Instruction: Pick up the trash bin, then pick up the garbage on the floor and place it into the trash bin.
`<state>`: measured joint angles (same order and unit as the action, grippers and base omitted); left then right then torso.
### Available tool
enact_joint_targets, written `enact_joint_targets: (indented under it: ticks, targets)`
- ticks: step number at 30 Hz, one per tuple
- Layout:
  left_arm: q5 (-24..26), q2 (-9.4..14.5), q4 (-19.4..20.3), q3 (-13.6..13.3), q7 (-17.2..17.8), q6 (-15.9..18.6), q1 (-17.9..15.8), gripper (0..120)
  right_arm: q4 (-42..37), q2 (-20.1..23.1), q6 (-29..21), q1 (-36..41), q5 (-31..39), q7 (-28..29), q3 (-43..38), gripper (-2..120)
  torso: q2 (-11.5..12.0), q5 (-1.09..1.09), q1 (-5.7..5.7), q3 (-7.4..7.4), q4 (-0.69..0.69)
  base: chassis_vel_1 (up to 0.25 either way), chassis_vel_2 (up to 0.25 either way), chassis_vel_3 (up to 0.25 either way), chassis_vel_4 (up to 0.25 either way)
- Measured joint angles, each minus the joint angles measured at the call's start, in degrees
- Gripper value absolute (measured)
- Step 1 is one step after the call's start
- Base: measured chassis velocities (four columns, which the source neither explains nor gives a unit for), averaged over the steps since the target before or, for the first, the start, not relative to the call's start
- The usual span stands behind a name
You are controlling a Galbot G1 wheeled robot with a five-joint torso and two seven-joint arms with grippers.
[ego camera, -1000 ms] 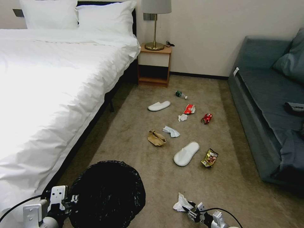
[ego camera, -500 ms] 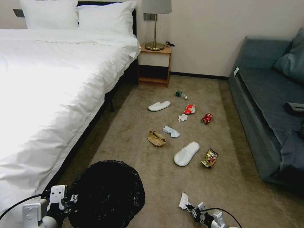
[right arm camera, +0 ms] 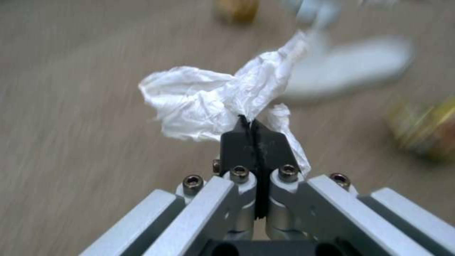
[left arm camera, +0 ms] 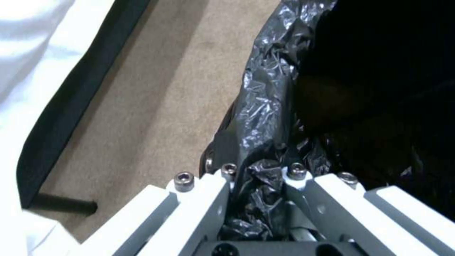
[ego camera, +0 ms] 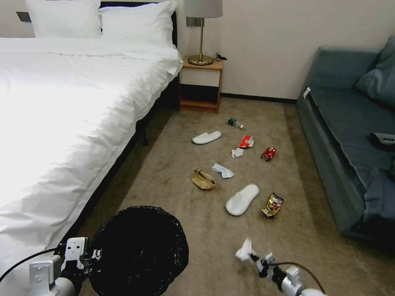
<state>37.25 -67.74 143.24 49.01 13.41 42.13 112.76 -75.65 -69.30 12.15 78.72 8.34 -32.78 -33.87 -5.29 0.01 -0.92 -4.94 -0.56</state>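
Note:
The black trash bin (ego camera: 139,250), lined with a crinkled black bag, hangs low at my left, its rim (left arm camera: 265,106) pinched by my left gripper (left arm camera: 261,177), which is shut on it. My right gripper (right arm camera: 249,131) is shut on a crumpled white tissue (right arm camera: 213,99), held just above the carpet to the right of the bin (ego camera: 245,251). More garbage lies ahead on the floor: a white slipper (ego camera: 242,199), a snack wrapper (ego camera: 272,204), a tan paper bag (ego camera: 203,179), a red can (ego camera: 268,153), a green bottle (ego camera: 234,122).
A white bed (ego camera: 61,123) runs along my left, a blue-grey sofa (ego camera: 354,135) along my right. A wooden nightstand (ego camera: 201,82) with a lamp stands by the far wall. Carpet lies open between bed and sofa.
My right gripper has lifted the white tissue off the carpet and moved it slightly right. The bin and left gripper have barely moved.

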Motion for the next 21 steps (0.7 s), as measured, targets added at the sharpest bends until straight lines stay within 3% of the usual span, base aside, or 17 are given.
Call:
enact_joint_targets:
  ticks: [2,11,21]
  targets:
    - [0.3,1.3,0.0,-0.6,-0.1,0.0,-1.5,2,-6.9,3.0,-1.3,1.6,3.6,0.6,-2.0,0,0.0,0.00,0.00,0.00,0.00,0.000,0.000,0.000,0.000]
    - [0.5,3.7,0.0,-1.7,0.1,0.0,-4.6,2,-22.8,13.5,-6.9,2.3,15.3,2.1,-2.6,0,0.0,-0.01,0.00,0.00,0.03,0.000,0.000,0.000,0.000]
    - [3.9,8.6,0.0,-3.9,1.3,0.0,-10.4,2,-34.8,20.3,-16.7,-1.0,26.2,2.2,-1.5,0,0.0,0.01,0.00,0.00,0.00,0.000,0.000,0.000,0.000]
